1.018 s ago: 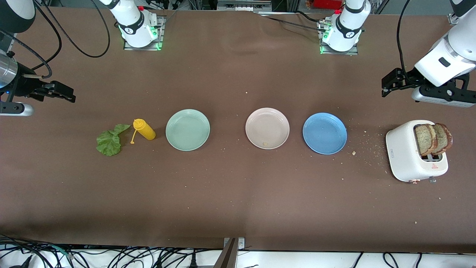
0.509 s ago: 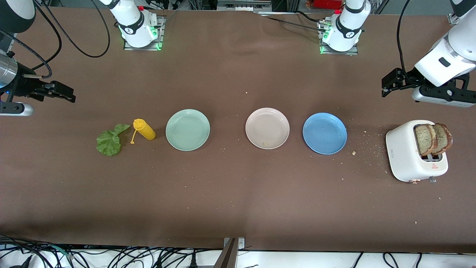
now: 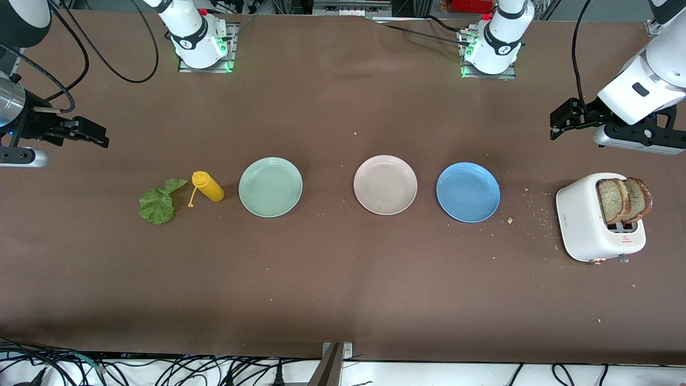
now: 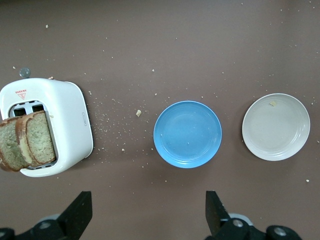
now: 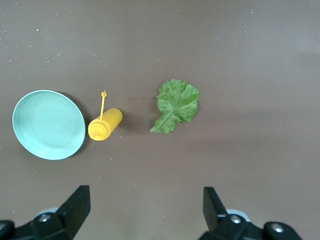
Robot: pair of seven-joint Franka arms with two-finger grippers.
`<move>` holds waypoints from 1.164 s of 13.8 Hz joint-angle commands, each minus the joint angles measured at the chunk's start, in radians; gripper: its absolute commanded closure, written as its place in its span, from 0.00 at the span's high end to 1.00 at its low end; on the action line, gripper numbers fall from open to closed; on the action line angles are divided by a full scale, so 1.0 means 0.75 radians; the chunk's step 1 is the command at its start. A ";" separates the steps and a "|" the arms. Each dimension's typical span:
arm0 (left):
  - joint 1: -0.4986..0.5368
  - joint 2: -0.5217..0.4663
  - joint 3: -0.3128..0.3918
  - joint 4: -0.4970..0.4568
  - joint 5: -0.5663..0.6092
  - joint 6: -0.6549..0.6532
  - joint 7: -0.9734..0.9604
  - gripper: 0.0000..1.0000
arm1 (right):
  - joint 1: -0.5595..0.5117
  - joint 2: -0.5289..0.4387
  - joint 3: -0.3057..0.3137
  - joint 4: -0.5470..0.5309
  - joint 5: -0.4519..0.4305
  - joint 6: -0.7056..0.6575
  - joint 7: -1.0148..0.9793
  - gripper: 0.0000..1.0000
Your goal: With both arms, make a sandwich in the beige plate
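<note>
We held both arms raised at the surface's [image 3: 343, 300] ends: the left hand [image 3: 557, 120] over bare surface near the toaster [image 3: 581, 225], the right hand [image 3: 91, 134] near the lettuce leaf [image 3: 156, 203]. Both hands were spread wide, holding nothing. The bread slices [image 3: 624, 199] stood in the toaster; the beige plate [image 3: 375, 177] sat between two other plates.

2 glossy white arms [image 3: 640, 88], black joint bands, looping black cables [image 3: 115, 64], black 2-finger grippers, green-lit bases [image 3: 203, 51] on metal plates
</note>
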 commanded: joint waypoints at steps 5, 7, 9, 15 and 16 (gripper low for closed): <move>-0.002 0.025 -0.001 0.053 0.025 -0.039 0.023 1.00 | 0.001 0.008 -0.004 0.024 0.006 -0.005 0.005 1.00; -0.002 0.025 -0.001 0.053 0.025 -0.039 0.023 1.00 | 0.001 0.008 -0.004 0.024 0.004 -0.005 0.005 1.00; -0.002 0.025 -0.001 0.053 0.025 -0.039 0.023 1.00 | 0.001 0.008 -0.006 0.024 0.002 -0.005 0.005 1.00; -0.002 0.025 -0.001 0.053 0.025 -0.039 0.023 1.00 | 0.001 0.016 -0.004 0.024 0.006 -0.003 0.009 1.00; -0.002 0.025 0.001 0.053 0.025 -0.039 0.023 1.00 | 0.001 0.030 -0.004 0.024 0.008 -0.003 0.009 1.00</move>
